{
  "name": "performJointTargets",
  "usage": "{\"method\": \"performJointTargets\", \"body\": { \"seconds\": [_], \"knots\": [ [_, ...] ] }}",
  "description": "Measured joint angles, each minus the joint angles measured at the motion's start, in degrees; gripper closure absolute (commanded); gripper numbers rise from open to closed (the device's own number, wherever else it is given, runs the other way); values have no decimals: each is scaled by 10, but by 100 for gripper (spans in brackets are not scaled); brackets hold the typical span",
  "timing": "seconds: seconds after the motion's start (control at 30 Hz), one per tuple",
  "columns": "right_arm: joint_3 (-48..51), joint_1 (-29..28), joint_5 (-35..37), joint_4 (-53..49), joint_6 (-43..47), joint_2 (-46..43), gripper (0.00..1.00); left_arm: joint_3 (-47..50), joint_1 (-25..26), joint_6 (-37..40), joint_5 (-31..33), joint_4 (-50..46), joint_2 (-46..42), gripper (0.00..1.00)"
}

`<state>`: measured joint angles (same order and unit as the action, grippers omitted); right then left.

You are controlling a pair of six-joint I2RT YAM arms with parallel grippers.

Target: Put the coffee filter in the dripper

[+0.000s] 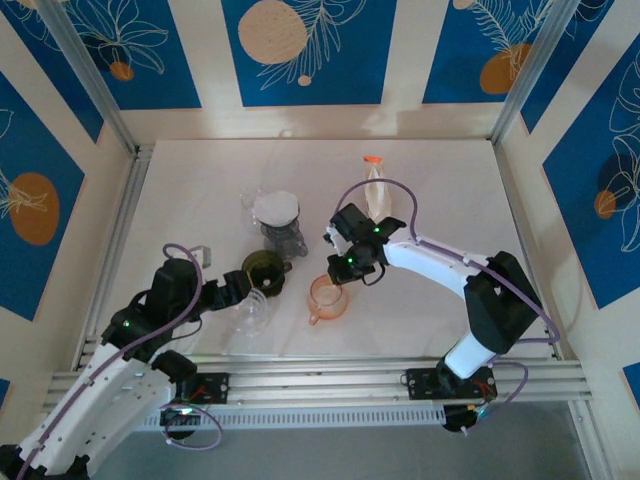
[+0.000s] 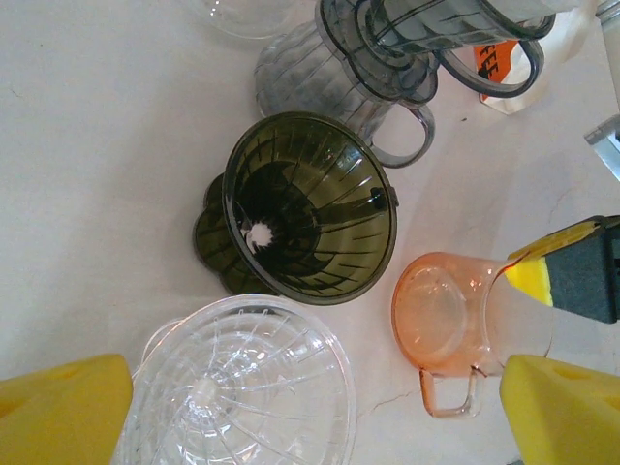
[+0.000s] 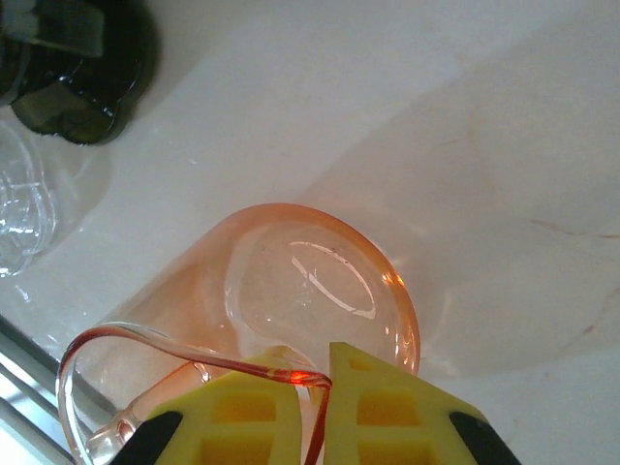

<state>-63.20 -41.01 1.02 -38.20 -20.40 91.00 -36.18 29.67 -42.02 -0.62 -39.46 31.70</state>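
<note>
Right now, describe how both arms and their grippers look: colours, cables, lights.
Both arms match: the left arm and right arm have white links, black joint housings and small green lights. A purple cable loops along each. The left gripper and right gripper carry blocky yellow fingers on black mounts.

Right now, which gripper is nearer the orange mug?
Right. The right gripper is shut on the rim of the orange mug; the left gripper hangs open above the clear dripper beside it.
</note>
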Motion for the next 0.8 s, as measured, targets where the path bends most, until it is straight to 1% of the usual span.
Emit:
{"method": "performJointTargets", "body": {
  "seconds": [0.17, 0.23, 0.3, 0.43, 0.53, 0.67, 0.8],
  "knots": [
    [4, -6, 3, 0, 0, -1, 61, 0, -1, 2, -4, 0, 0, 2],
    [4, -7, 7, 0, -7, -7, 55, 0, -2, 2, -4, 0, -1, 2],
    [4, -8, 16, 0, -9, -25, 51, -1, -2, 2, -4, -1, -1, 1],
    [1, -27, 35, 0, -20, -89, 47, -9, -2, 4, -3, -4, -8, 1],
    [-23, -61, 42, 0, -27, -106, 47, -25, -3, 8, 12, -10, -20, 0],
    [-67, -117, 49, 9, -38, -75, 47, -55, -3, 21, 50, -26, -40, 0],
    [-101, -170, 52, 32, -53, -14, 47, -74, -3, 30, 103, -44, -80, 0]
  ]
}}
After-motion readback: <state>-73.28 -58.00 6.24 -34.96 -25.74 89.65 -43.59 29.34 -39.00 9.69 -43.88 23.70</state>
